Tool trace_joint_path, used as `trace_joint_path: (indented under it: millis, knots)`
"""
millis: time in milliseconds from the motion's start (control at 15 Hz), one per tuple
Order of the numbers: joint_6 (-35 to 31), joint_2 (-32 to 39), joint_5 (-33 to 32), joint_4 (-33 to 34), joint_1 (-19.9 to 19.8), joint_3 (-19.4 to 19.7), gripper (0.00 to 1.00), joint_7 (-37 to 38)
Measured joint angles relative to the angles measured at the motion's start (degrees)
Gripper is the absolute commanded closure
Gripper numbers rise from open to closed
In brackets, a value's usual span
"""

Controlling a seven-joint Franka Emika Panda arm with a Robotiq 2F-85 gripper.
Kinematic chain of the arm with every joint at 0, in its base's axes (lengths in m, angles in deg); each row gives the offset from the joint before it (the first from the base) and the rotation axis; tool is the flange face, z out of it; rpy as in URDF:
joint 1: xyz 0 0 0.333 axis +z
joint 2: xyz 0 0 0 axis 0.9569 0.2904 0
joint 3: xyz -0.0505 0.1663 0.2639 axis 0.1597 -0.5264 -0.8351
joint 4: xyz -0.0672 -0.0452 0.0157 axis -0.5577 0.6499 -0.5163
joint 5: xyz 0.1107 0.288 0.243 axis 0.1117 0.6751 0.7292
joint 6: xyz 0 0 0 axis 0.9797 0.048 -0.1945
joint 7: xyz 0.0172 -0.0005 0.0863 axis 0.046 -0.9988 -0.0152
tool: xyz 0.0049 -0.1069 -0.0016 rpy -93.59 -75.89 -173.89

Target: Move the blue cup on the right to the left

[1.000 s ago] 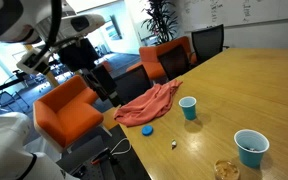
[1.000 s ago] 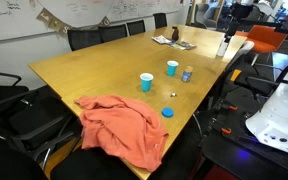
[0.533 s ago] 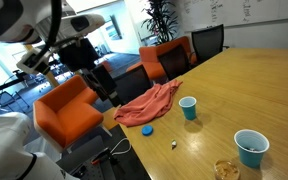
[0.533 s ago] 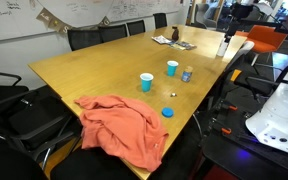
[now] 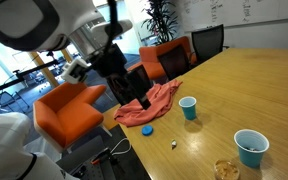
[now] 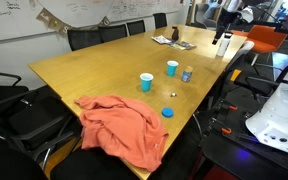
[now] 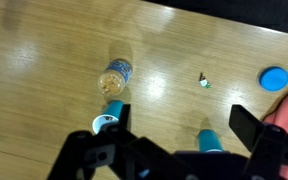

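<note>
The pale blue cup (image 5: 251, 148) stands upright on the wooden table (image 5: 254, 95), next to a small jar (image 5: 227, 170). It also shows in an exterior view (image 6: 172, 68) and in the wrist view (image 7: 104, 125), partly hidden behind a finger. A deeper teal cup (image 5: 188, 107) (image 6: 146, 81) (image 7: 210, 140) stands apart from it, nearer the cloth. My gripper (image 5: 137, 92) (image 6: 225, 42) (image 7: 179, 130) is open and empty. It hangs high above the table top, well away from both cups.
An orange cloth (image 5: 149, 105) (image 6: 119, 125) drapes over the table's edge. A flat blue disc (image 5: 147, 128) (image 7: 274, 77) and a tiny object (image 7: 204, 82) lie near it. The jar (image 7: 115, 77) stands by the pale cup. Orange and black chairs (image 5: 69, 108) surround the table.
My arm has swung toward the table, and the gripper now hangs high over the table top. The cups and other objects have not moved.
</note>
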Motion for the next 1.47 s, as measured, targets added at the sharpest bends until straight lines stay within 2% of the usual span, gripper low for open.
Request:
trace_joint_path:
  millis: [267,600,1067,1467]
  knots:
    - [-7.3,13.1,2.6,6.7,0.4,2.4,0.00,-4.5]
    - [-8.4,28.4,8.6,18.3,0.2,2.0,0.00,-7.6]
    - [-8.7,46.5,11.4,33.1,-4.8,-2.1,0.00,-7.2]
    - [-8.7,57.5,11.5,42.5,-9.6,-6.2,0.00,-7.2]
